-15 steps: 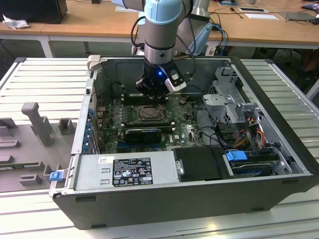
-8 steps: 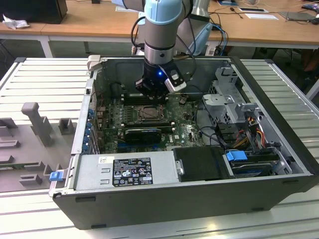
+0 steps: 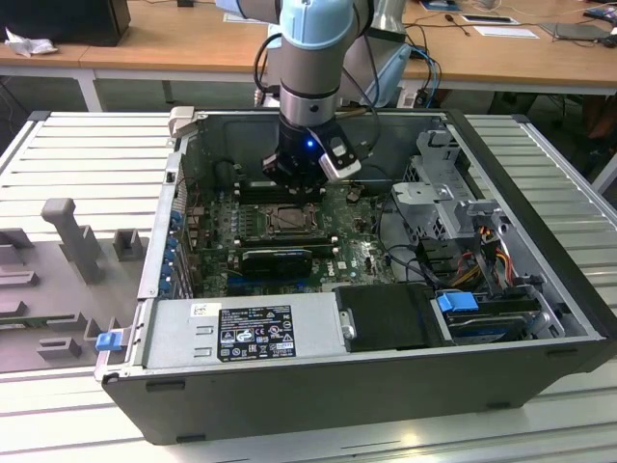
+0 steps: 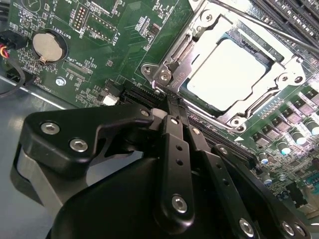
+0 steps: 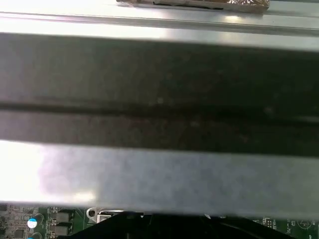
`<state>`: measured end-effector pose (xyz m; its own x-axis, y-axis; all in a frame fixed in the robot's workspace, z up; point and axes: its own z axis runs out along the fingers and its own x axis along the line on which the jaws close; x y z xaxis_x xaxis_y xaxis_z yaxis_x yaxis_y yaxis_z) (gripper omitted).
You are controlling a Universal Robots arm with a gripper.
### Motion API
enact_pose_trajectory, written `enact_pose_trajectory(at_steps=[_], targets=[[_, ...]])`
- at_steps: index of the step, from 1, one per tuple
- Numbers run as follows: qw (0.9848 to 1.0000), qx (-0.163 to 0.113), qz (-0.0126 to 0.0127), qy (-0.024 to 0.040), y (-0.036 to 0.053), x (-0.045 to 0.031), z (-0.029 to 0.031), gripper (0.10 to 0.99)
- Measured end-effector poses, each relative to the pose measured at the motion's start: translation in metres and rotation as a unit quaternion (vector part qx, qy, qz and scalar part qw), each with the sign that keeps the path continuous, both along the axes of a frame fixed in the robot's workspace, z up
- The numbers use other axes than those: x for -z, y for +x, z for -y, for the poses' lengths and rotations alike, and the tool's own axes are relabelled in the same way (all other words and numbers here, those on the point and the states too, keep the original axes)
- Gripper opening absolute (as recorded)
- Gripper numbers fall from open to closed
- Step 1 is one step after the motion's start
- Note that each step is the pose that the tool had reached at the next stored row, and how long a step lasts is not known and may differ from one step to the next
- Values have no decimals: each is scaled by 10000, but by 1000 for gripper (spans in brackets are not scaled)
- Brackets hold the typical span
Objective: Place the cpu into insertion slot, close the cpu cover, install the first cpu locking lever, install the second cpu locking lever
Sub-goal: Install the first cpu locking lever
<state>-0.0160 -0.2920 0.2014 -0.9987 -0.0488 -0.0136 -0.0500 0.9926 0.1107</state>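
The cpu [image 4: 227, 67] lies flat in the insertion slot [image 4: 150, 71], its pale face showing through the square cut-out of the cpu cover [image 4: 183, 49], which is down over it. A thin metal lever rod [image 4: 279, 31] runs along the far side of the socket. My gripper [image 4: 173, 105] is shut, its black fingertips pressed together right at the socket's near edge, with nothing seen between them. In the exterior view the gripper [image 3: 294, 188] hangs just above the socket [image 3: 288, 220] inside the grey computer case [image 3: 540, 318].
A coin battery [image 4: 48, 47] and long black memory slots [image 4: 294, 15] flank the socket. The power supply [image 3: 241, 333], black shroud [image 3: 386, 316] and drive cage [image 3: 443, 193] crowd the case. The case wall [image 5: 159, 89] is close. Grey fixtures [image 3: 67, 231] stand on the exterior view's left.
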Motion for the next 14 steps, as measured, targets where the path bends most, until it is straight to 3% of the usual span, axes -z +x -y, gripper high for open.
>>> enact_pose_trajectory(at_steps=[5, 8, 14], targets=[[10000, 1, 1, 40, 2, -19, -1, 106], [10000, 0, 0, 39, 2, -133, 0, 106], [10000, 0, 0, 38, 2, -136, 24, 106]])
